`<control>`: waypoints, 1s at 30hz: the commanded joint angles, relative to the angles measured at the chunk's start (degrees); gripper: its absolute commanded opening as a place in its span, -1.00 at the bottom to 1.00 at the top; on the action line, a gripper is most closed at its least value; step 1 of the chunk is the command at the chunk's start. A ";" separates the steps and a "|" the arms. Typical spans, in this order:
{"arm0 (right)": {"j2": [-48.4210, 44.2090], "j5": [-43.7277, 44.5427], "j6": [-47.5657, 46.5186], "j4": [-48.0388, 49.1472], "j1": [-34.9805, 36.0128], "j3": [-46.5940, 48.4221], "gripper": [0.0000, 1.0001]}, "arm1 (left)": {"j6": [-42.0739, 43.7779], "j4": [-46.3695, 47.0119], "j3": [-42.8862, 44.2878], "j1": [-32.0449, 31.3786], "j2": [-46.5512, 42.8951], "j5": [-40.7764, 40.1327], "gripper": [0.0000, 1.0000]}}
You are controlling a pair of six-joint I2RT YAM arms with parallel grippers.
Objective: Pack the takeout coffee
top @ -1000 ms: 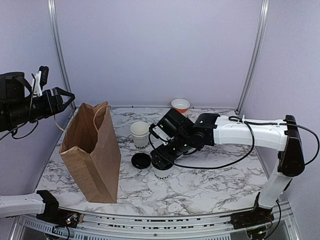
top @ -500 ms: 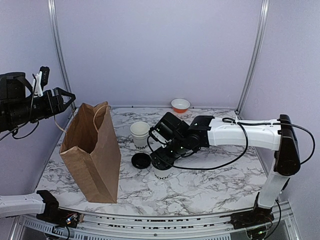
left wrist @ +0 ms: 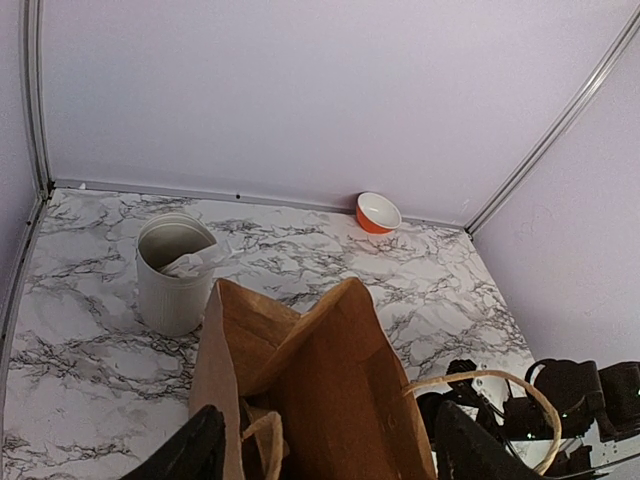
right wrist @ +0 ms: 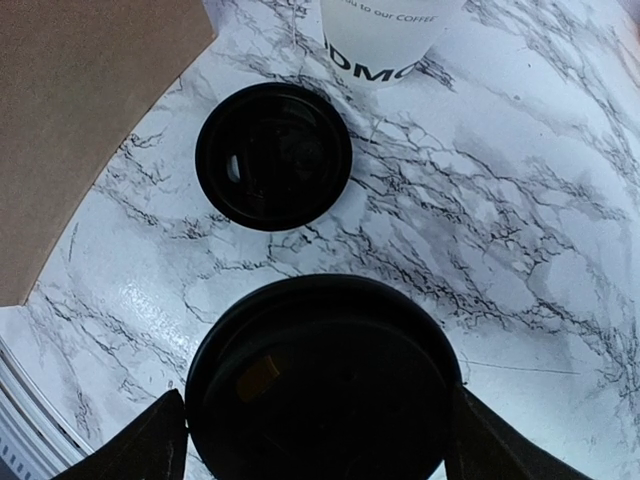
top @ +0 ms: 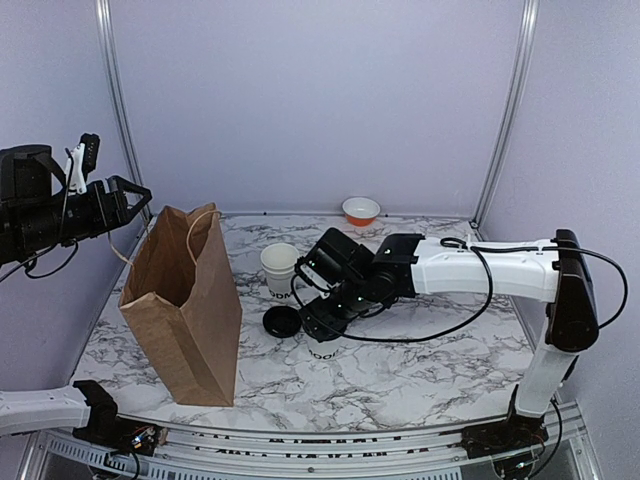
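The takeout coffee [top: 320, 350], a white lettered cup with a black lid [right wrist: 322, 385], stands on the marble table right of the brown paper bag [top: 185, 300]. My right gripper [top: 322, 325] is directly above it. In the right wrist view the right gripper [right wrist: 318, 425] is open, with one finger on each side of the lid, close to its rim. My left gripper [top: 140, 203] is open and empty, high above the bag's open mouth [left wrist: 320, 380]; it shows at the bottom of the left wrist view [left wrist: 325, 445].
A second lettered cup [top: 280, 268] stands open behind the coffee, a loose black lid [top: 282, 320] beside it; both show in the right wrist view [right wrist: 385, 35] [right wrist: 273, 155]. A white ribbed canister [left wrist: 175, 275] stands back left, a white-lined orange bowl [top: 361, 210] at the back wall.
My right arm has shifted slightly left and settled over the lidded cup. The cup, bag and left arm have not moved.
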 commanded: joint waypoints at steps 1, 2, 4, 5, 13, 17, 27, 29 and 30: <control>1.28 1.53 1.33 -1.90 0.60 1.94 0.66 | 0.40 -0.35 -0.52 0.30 -0.06 -0.33 0.46; 1.32 1.65 1.45 -2.00 0.62 1.88 0.64 | 0.34 -0.30 -0.59 0.26 -0.14 -0.38 0.46; 1.49 1.64 1.62 -2.18 0.73 1.86 0.60 | 0.29 -0.35 -0.72 0.30 -0.26 -0.58 0.45; 1.48 1.71 1.72 -2.22 0.73 1.86 0.56 | 0.29 -0.35 -0.76 0.28 -0.30 -0.67 0.45; 2.11 1.72 1.94 -3.26 0.73 2.14 0.46 | 0.76 -0.81 -0.84 0.30 -0.59 -0.25 0.42; 1.85 1.80 2.25 -3.20 0.72 2.30 0.42 | 1.15 -1.84 -0.77 0.26 -0.63 -0.33 0.32; 0.13 1.92 2.10 -2.25 0.32 4.93 0.24 | 2.23 -7.36 0.93 0.30 -0.86 -3.10 0.05; -0.27 1.85 2.00 -2.23 0.13 5.26 0.23 | 2.53 -8.32 1.20 0.26 -1.07 -3.54 0.03; -0.47 1.84 1.98 -2.23 -0.02 5.44 0.23 | 2.73 -8.91 1.26 0.27 -1.19 -3.50 -0.01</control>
